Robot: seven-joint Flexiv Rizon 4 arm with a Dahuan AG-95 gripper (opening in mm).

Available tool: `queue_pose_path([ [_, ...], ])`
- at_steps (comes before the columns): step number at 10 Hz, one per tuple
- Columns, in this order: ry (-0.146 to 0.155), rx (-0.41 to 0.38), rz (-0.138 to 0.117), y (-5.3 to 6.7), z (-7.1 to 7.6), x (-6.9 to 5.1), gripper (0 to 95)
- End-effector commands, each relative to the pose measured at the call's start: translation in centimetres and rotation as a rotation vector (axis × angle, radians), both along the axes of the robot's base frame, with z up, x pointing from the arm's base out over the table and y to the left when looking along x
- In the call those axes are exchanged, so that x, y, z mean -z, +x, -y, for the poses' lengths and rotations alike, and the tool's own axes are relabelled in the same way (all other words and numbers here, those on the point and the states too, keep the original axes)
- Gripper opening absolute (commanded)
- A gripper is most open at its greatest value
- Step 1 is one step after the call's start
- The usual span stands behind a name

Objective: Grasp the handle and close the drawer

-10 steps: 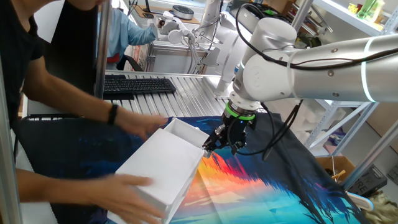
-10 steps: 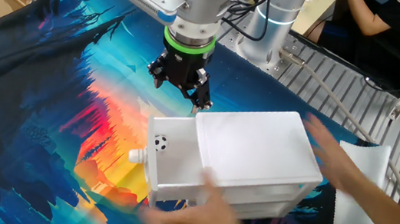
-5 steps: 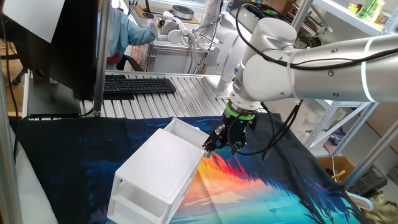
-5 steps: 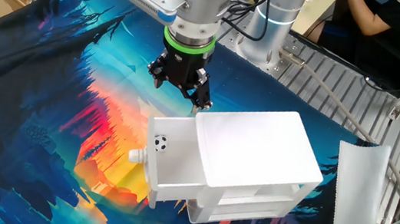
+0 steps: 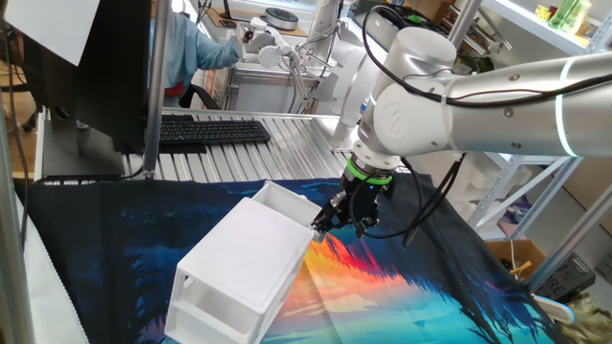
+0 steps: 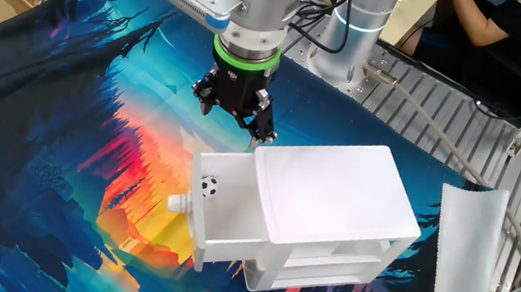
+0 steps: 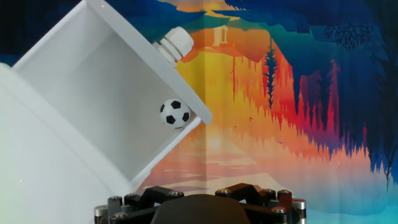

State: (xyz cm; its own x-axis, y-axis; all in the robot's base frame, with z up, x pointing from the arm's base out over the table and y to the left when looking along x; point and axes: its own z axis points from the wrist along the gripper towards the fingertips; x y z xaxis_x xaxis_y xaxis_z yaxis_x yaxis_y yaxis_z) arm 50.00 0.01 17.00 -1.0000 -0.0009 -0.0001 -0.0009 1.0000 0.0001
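White plastic dominates the scene: a box-shaped cabinet (image 6: 334,201) sits on a printed cloth (image 6: 72,121) of blue, orange and red that covers the table. From the cabinet's upper slot the drawer (image 6: 225,212) stands pulled out, a shallow thin-walled tray as wide as the cabinet. Its round white handle (image 6: 175,203) projects from the front wall, over the orange part of the cloth. A small black-and-white football (image 6: 210,188) lies inside the drawer, against the front wall and near one corner. In the hand view the same drawer (image 7: 106,93) fills the upper left, with the handle (image 7: 176,42) on its outer face and the football (image 7: 175,114) just inside.

My gripper (image 6: 235,112) hangs pointing straight down, just beside the drawer's far corner and apart from it. The fingers are spread wide and enclose nothing. In one fixed view my gripper (image 5: 346,218) appears beside the drawer's end (image 5: 287,203), with a green ring (image 5: 368,175) around the wrist above it. The handle is on the drawer's front wall, apart from the fingers.

Beyond the cloth lie a ribbed metal surface (image 5: 277,134) and a black keyboard (image 5: 212,132). A white cloth (image 6: 468,254) lies at the table's edge.
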Motion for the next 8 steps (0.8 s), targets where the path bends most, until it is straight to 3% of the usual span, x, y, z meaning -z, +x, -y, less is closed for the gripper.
queue_pose_path([
  [1,-0.02,0.077,0.013,0.0,0.01,0.0,0.0],
  [8,-0.018,0.076,0.012,0.0,0.01,0.0,0.0],
])
